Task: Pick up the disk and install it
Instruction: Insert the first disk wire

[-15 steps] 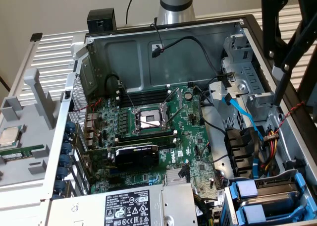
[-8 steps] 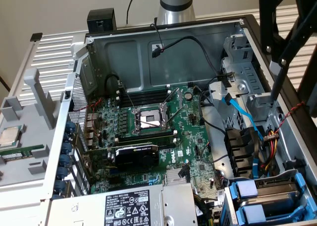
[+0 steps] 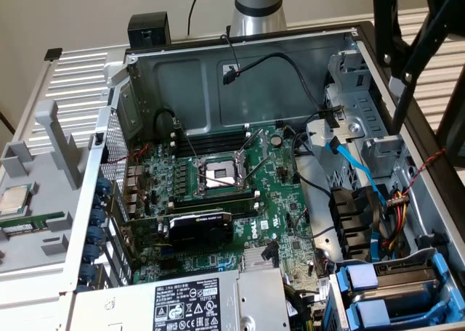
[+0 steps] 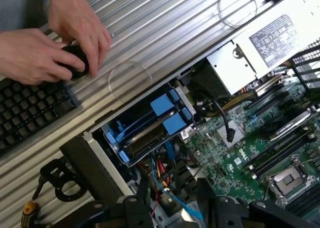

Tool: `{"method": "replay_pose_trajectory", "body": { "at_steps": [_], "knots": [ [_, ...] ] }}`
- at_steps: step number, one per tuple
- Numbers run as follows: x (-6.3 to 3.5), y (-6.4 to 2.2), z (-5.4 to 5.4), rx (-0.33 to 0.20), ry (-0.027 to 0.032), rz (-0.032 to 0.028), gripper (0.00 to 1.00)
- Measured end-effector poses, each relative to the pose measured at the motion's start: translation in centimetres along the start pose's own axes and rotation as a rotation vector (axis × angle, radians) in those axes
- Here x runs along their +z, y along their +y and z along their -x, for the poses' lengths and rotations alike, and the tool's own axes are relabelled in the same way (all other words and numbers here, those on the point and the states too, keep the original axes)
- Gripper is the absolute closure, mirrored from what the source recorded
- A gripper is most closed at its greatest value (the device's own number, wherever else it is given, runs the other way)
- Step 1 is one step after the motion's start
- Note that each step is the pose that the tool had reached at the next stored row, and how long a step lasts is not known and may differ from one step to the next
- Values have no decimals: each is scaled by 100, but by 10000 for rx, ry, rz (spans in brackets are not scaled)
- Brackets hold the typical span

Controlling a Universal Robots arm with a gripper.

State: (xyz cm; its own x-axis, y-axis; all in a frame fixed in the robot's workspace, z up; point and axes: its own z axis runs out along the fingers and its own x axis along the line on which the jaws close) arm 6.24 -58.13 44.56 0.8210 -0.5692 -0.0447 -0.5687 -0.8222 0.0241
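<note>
The disk (image 4: 150, 130) is not in the gripper's (image 4: 175, 214) hold. It lies in its blue carrier inside the drive cage (image 4: 116, 138), near the jaws and just ahead of them, with only a silver edge showing between blue rails. A second blue carrier (image 4: 162, 104) sits right beside it in the same cage.

The jaws stand well apart with nothing between them. In the gap you look straight down onto a light blue data cable (image 4: 187, 208). A bunch of red and yellow wires (image 4: 161, 167) runs between the jaws and the cage.

Off to one side of the jaws spreads the green motherboard (image 4: 225, 153). Its open processor socket (image 4: 289, 180) is farther out, and a black cable end (image 4: 230, 136) rests on the board. Beyond the board lies the grey power supply (image 4: 270, 43) with its black-and-white label.

Past the cage, outside the case, is a ribbed metal tabletop (image 4: 150, 38). There one hand (image 4: 27, 55) and another hand (image 4: 80, 20) of a person close around a small round black object (image 4: 77, 63), beside a black keyboard (image 4: 25, 113). A yellow-handled screwdriver (image 4: 28, 211) lies on the same tabletop, well to the side of the jaws.
</note>
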Motion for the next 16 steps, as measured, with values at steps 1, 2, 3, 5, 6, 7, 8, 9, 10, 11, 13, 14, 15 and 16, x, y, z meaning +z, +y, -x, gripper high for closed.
{"method": "replay_pose_trajectory", "body": {
  "at_steps": [1,2,3,5,6,7,8,9,10,11,13,14,15,16],
  "knots": [
    [0,-5,3,2,3,4,50],
    [0,-8,6,5,5,6,48],
    [0,-11,8,8,6,6,43],
    [-1,-16,12,12,12,15,31],
    [0,-16,13,13,14,13,31],
    [0,-16,13,13,15,13,31],
    [1,-15,14,2,45,-9,24],
    [1,-15,13,-121,73,-24,24],
    [1,-16,13,-300,79,-17,24],
    [1,-16,13,-480,84,-11,24],
    [3,-16,13,-850,94,3,24],
    [4,-16,13,-1019,98,10,24],
    [5,-16,13,-1198,102,16,24],
    [7,-16,13,-1384,107,25,24]
  ]
}}
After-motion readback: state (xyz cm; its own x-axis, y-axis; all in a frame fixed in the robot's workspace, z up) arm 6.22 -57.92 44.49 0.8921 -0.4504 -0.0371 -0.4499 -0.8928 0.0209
